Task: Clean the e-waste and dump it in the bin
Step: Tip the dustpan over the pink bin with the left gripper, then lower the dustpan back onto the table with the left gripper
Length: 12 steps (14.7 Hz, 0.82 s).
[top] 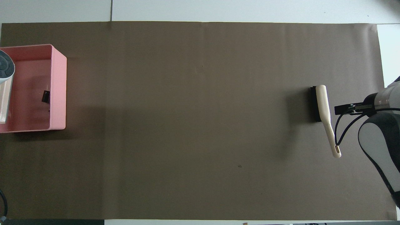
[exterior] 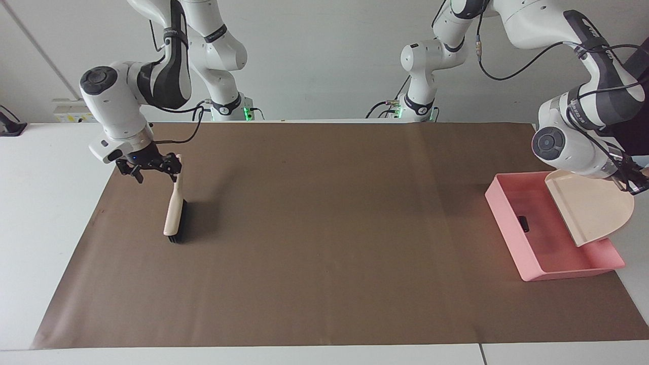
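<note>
Facing view: black e-waste piece in bin.

The right arm comes down from its base at twelve o'clock in the facing view and bends out toward nine o'clock, wrist tipped down; the right gripper hangs with its jaws spread wide. The left arm arcs high toward three o'clock, wrist bent low; the left gripper has its jaws part open around the dustpan's handle.
</note>
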Available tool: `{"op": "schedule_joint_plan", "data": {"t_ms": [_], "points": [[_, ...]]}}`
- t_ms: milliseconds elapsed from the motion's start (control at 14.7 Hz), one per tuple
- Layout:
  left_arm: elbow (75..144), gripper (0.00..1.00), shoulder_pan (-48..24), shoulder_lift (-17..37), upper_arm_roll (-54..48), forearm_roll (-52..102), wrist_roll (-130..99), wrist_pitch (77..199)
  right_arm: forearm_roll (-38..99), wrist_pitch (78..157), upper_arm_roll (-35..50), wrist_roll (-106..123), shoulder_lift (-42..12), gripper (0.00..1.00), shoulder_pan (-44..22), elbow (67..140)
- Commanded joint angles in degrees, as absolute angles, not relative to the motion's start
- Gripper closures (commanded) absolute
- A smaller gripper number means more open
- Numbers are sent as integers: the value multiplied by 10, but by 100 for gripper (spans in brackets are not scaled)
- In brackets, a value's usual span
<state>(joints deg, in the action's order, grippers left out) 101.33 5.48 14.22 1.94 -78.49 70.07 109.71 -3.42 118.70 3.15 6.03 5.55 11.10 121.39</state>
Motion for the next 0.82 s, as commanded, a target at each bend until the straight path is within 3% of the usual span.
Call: {"op": "schedule_joint_plan", "data": {"t_ms": [0, 477, 750], "points": [[1015, 100, 27, 136, 26, -844, 693, 1057, -32, 1097, 51, -9, 55, 0, 115, 1122], [1005, 100, 11, 134, 26, -901, 700, 1018, -9, 853, 62, -79, 49, 0, 116, 928], [993, 98, -12, 114, 20, -863, 737, 1011, -11, 842, -39, -80, 47, 0, 3, 927]]}}
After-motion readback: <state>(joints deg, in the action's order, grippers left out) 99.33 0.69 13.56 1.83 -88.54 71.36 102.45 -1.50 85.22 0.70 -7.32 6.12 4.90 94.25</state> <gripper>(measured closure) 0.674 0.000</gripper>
